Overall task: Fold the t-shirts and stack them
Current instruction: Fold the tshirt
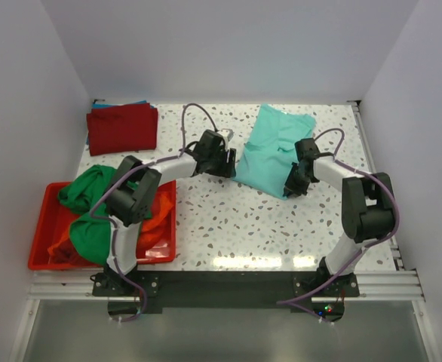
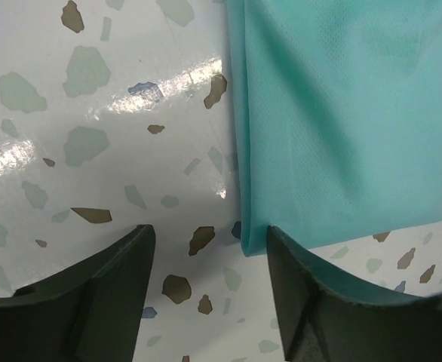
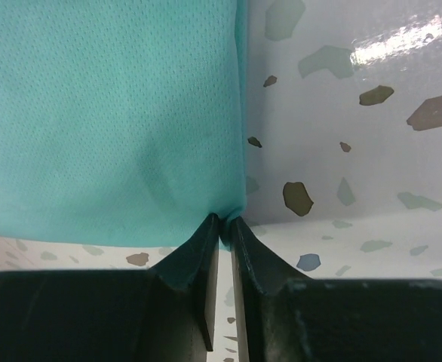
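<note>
A teal t-shirt lies partly folded on the speckled table, right of centre. My right gripper is shut on its near right corner; in the right wrist view the fingers pinch a tuck of teal t-shirt at the right gripper. My left gripper stands open at the near left corner. In the left wrist view the teal t-shirt ends beside one finger, and the left gripper has only tabletop between its jaws.
A folded dark red t-shirt lies at the back left with a sliver of blue cloth under it. A red bin at the near left holds a green t-shirt and an orange t-shirt. White walls enclose the table.
</note>
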